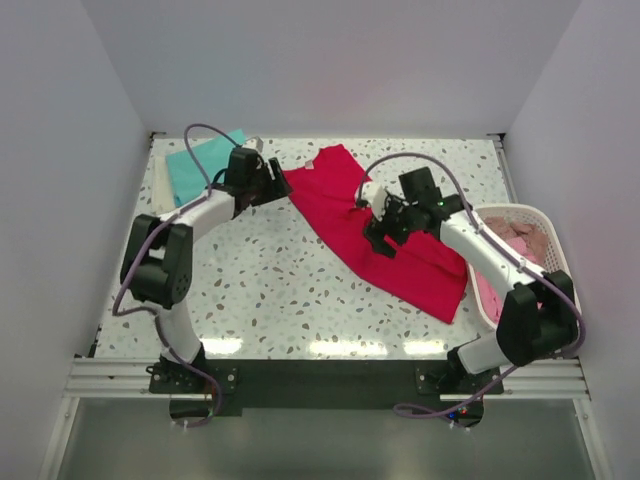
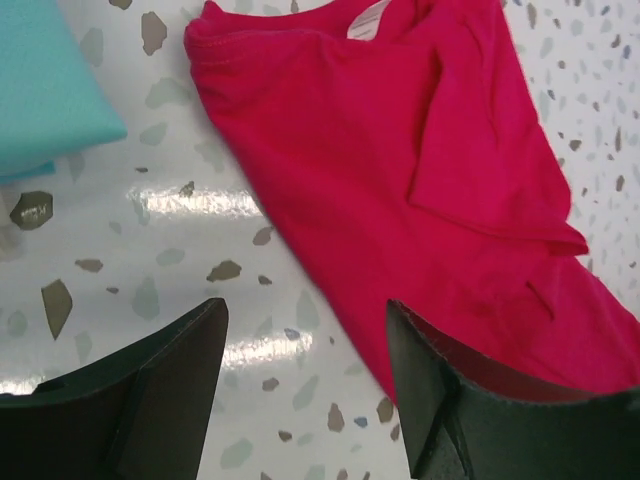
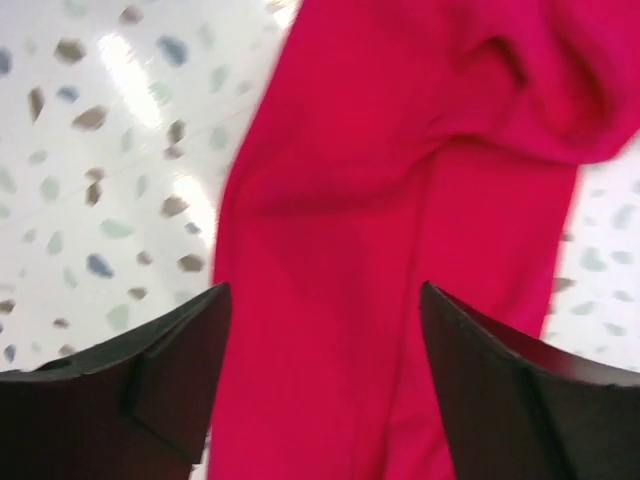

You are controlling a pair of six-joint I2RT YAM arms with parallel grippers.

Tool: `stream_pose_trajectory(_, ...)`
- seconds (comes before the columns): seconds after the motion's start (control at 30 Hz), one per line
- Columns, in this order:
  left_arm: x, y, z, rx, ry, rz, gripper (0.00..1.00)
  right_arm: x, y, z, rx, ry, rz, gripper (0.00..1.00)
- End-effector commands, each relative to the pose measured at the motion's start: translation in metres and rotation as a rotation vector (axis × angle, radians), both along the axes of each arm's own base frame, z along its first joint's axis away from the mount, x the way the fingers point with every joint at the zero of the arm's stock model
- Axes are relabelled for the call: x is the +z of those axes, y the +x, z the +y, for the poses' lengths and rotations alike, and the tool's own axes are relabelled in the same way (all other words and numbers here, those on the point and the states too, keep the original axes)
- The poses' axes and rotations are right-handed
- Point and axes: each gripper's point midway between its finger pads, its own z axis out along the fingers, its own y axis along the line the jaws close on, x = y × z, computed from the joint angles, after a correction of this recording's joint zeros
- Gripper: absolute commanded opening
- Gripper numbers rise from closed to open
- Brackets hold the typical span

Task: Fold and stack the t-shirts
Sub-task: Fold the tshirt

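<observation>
Seen from above, a crimson t-shirt (image 1: 385,230) lies crumpled in a long diagonal across the middle of a white speckled table (image 1: 280,290), running from the far centre down toward the right. A folded teal t-shirt (image 1: 200,165) sits flat at the far left corner. Only this view takes in the white lattice-walled basket (image 1: 535,212) at the table's right edge, with pink t-shirts (image 1: 520,238) heaped inside it. The left gripper (image 1: 280,185) hovers at the crimson shirt's far left end, and the right gripper (image 1: 378,235) hangs over its middle.

The left wrist camera adds detail the overhead misses: a stitched hem, a sleeve folded over the body, and a small white neck label (image 2: 365,20) at the top edge of the soft matte cloth (image 2: 400,150). A corner of the teal shirt (image 2: 40,90) shows smooth and square. The left gripper (image 2: 305,320) stands with its dark, wedge-shaped jaws spread and empty above the glossy tabletop (image 2: 150,220), beside the shirt's edge.

The right wrist view is blurred. There the right gripper (image 3: 325,295) is likewise spread wide, clasping nothing, over a rumpled band of crimson fabric (image 3: 400,150).
</observation>
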Motion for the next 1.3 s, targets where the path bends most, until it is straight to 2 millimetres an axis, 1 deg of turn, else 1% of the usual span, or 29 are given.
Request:
stream_pose_trajectory(0.0,-0.017,0.028,0.0,0.044,0.041,0.032,0.68,-0.029,-0.043,-0.012,0.078,-0.182,0.045,0.76)
stream_pose_trajectory(0.03,-0.022,0.032,0.002,0.055,0.057,0.039,0.68,-0.041,-0.054,-0.012,0.088,-0.213,0.061,0.75)
stream_pose_trajectory(0.13,-0.035,0.044,0.003,0.07,0.081,0.058,0.66,-0.054,-0.066,-0.02,0.068,-0.26,0.058,0.74)
stream_pose_trajectory(0.17,-0.033,0.049,0.001,0.07,0.08,0.052,0.65,-0.058,-0.07,-0.021,0.072,-0.27,0.061,0.74)
stream_pose_trajectory(0.2,-0.043,0.05,0.001,0.067,0.088,0.069,0.64,-0.061,-0.074,-0.021,0.081,-0.285,0.062,0.74)
stream_pose_trajectory(0.27,-0.043,0.057,-0.002,0.066,0.084,0.065,0.63,-0.072,-0.085,-0.022,0.1,-0.335,0.065,0.74)
stream_pose_trajectory(0.3,-0.051,0.058,-0.002,0.065,0.087,0.082,0.62,-0.077,-0.088,-0.024,0.103,-0.354,0.069,0.74)
stream_pose_trajectory(0.33,-0.053,0.06,-0.004,0.061,0.088,0.085,0.61,-0.085,-0.094,-0.025,0.111,-0.382,0.074,0.74)
stream_pose_trajectory(0.47,-0.064,0.07,-0.005,0.063,0.104,0.105,0.59,-0.101,-0.101,-0.027,0.114,-0.431,0.097,0.73)
stream_pose_trajectory(0.57,-0.072,0.079,-0.009,0.044,0.11,0.123,0.47,-0.113,-0.104,-0.026,0.119,-0.459,0.123,0.68)
stream_pose_trajectory(0.6,-0.077,0.083,-0.012,0.035,0.108,0.133,0.4,-0.115,-0.102,-0.028,0.114,-0.48,0.12,0.65)
stream_pose_trajectory(0.63,-0.079,0.085,-0.014,0.026,0.104,0.14,0.38,-0.117,-0.099,-0.029,0.1,-0.488,0.11,0.63)
stream_pose_trajectory(0.67,-0.073,0.091,-0.017,0.018,0.101,0.134,0.36,-0.119,-0.098,-0.029,0.098,-0.502,0.109,0.6)
stream_pose_trajectory(0.7,-0.083,0.092,-0.016,0.015,0.106,0.155,0.32,-0.122,-0.097,-0.03,0.098,-0.515,0.115,0.56)
stream_pose_trajectory(0.73,-0.085,0.095,-0.017,0.01,0.1,0.161,0.3,-0.124,-0.097,-0.03,0.097,-0.516,0.124,0.53)
stream_pose_trajectory(0.77,-0.081,0.1,-0.018,0.007,0.092,0.157,0.28,-0.125,-0.098,-0.029,0.102,-0.517,0.129,0.5)
stream_pose_trajectory(0.83,-0.087,0.105,-0.012,0.009,0.08,0.172,0.22,-0.13,-0.102,-0.023,0.12,-0.52,0.154,0.35)
stream_pose_trajectory(0.87,-0.087,0.11,-0.007,0.02,0.072,0.17,0.17,-0.132,-0.103,-0.02,0.128,-0.52,0.164,0.22)
stream_pose_trajectory(0.93,-0.086,0.115,-0.005,0.017,0.051,0.166,0.13,-0.135,-0.105,-0.004,0.147,-0.503,0.192,0.1)
stream_pose_trajectory(0.97,-0.078,0.121,-0.003,0.018,0.043,0.152,0.12,-0.136,-0.107,0.005,0.159,-0.489,0.204,0.05)
stream_pose_trajectory(1.0,-0.078,0.126,0.002,0.023,0.03,0.154,0.12,-0.131,-0.104,0.024,0.191,-0.47,0.187,0.04)
stream_pose_trajectory(1.03,-0.075,0.13,0.004,0.023,0.025,0.143,0.12,-0.137,-0.107,0.034,0.201,-0.474,0.21,0.04)
stream_pose_trajectory(1.07,-0.063,0.138,0.009,0.029,0.016,0.117,0.13,-0.137,-0.105,0.045,0.206,-0.466,0.214,0.01)
stream_pose_trajectory(1.1,-0.057,0.14,0.009,0.017,0.005,0.107,0.15,-0.125,-0.097,0.073,0.219,-0.422,0.18,0.01)
stream_pose_trajectory(1.13,-0.048,0.145,0.011,0.015,-0.002,0.09,0.19,-0.132,-0.101,0.085,0.213,-0.405,0.238,0.01)
stream_pose_trajectory(1.17,-0.033,0.151,0.012,0.007,-0.013,0.059,0.22,-0.13,-0.099,0.099,0.21,-0.379,0.253,0.01)
stream_pose_trajectory(1.2,-0.018,0.155,0.016,-0.008,-0.019,0.028,0.29,-0.112,-0.087,0.123,0.204,-0.326,0.24,0.02)
stream_pose_trajectory(1.23,-0.007,0.157,0.019,-0.015,-0.019,0.006,0.34,-0.109,-0.087,0.135,0.179,-0.294,0.281,0.03)
stream_pose_trajectory(1.27,0.017,0.161,0.022,-0.032,-0.011,-0.048,0.42,-0.114,-0.093,0.15,0.204,-0.257,0.354,0.08)
